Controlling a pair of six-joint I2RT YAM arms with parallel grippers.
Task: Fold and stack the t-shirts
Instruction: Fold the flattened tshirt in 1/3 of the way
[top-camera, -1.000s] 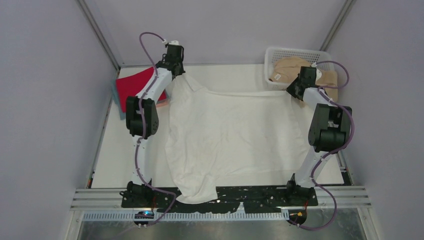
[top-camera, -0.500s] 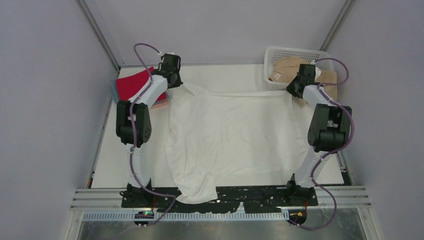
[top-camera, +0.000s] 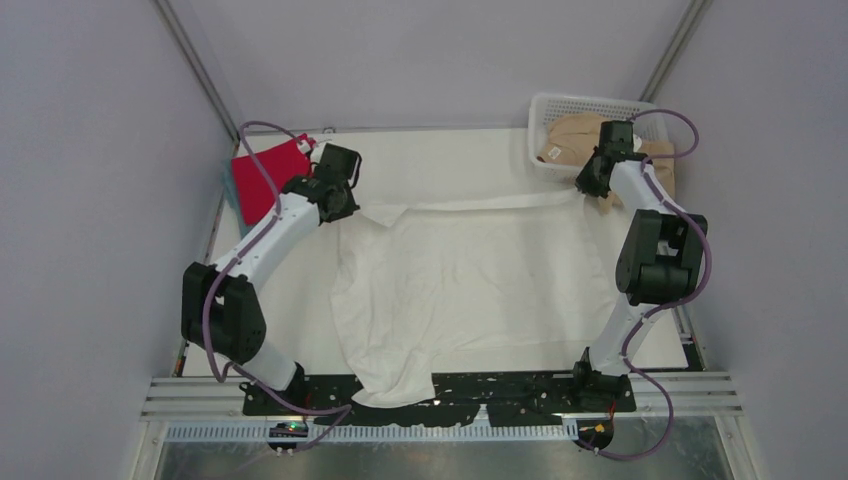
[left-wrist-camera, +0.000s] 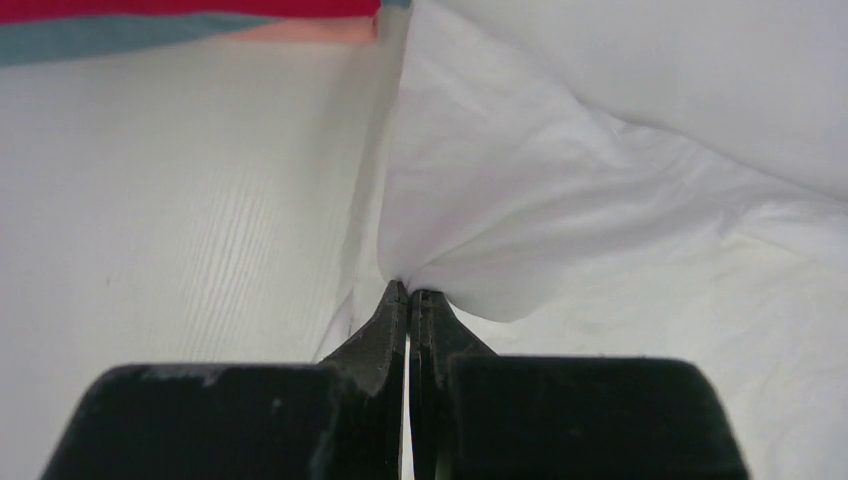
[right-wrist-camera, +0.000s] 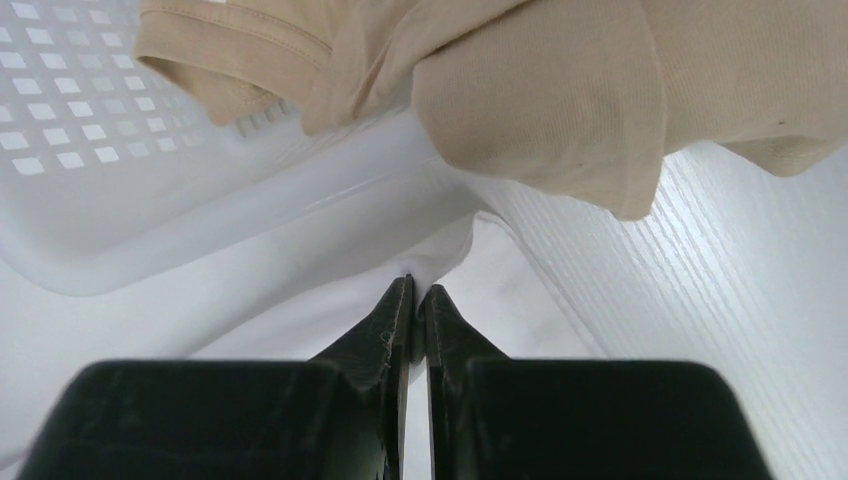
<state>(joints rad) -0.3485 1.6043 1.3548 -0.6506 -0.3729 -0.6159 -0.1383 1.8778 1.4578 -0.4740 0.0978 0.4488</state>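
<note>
left claw (left-wrist-camera: 410, 292) pulled white t-shirt (top-camera: 470, 270) corner nearer

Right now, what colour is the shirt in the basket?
Tan. The shirt spills over the white basket rim; right wrist view shows it best.

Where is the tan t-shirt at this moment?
The tan t-shirt lies at the far right corner of the top view, bunched in the white basket and spilling over its rim, just beyond the right gripper, which pinches the white t-shirt.
</note>
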